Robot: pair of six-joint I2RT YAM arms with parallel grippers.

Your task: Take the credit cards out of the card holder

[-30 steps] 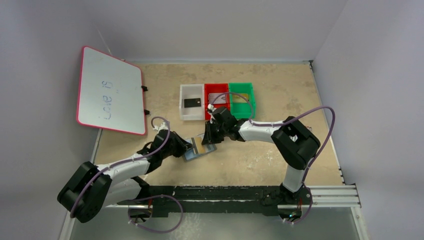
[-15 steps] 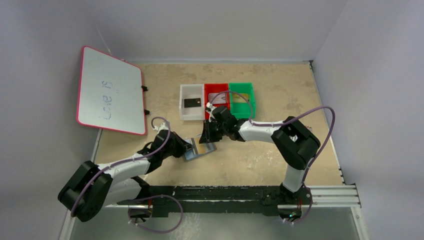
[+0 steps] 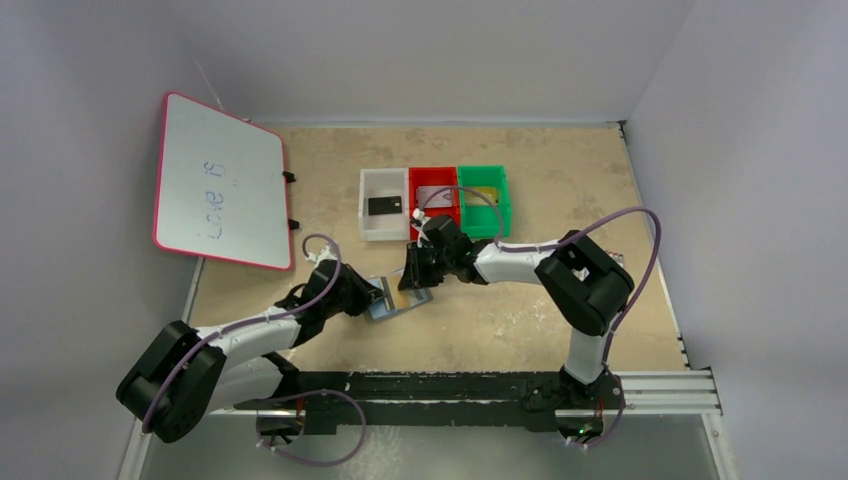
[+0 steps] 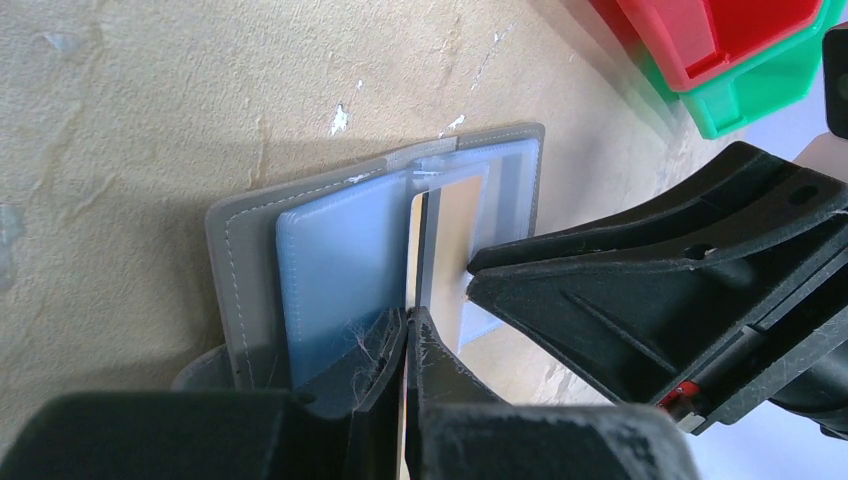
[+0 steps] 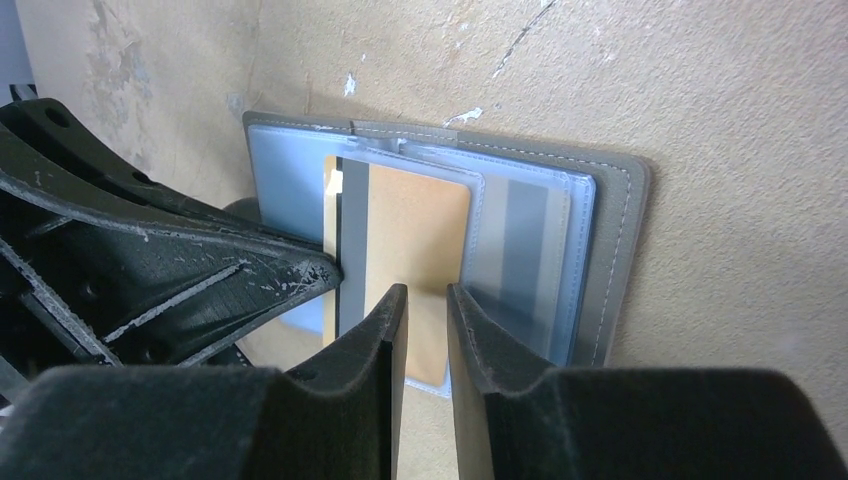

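Note:
The grey card holder [image 3: 385,306] lies open on the table, its bluish pockets facing up [image 5: 615,250]. A gold-yellow credit card [image 5: 415,230] with a dark stripe sticks out of a middle pocket [image 4: 455,230]. My left gripper [image 4: 412,322] is shut on the edge of the gold card, and a thin light sliver shows between its fingers. My right gripper [image 5: 428,292] hangs just over the gold card's near edge, its jaws a narrow gap apart with nothing pinched. A black card [image 3: 384,206] lies in the white tray and a silvery one [image 3: 436,195] in the red tray.
A white tray [image 3: 366,212], a red tray [image 3: 433,212] and a green tray [image 3: 484,205] stand in a row behind the holder. A pink-framed whiteboard [image 3: 220,180] leans at the far left. The two grippers' tips nearly meet over the holder.
My right arm has edged slightly left over the holder. The left arm and the card holder have not moved.

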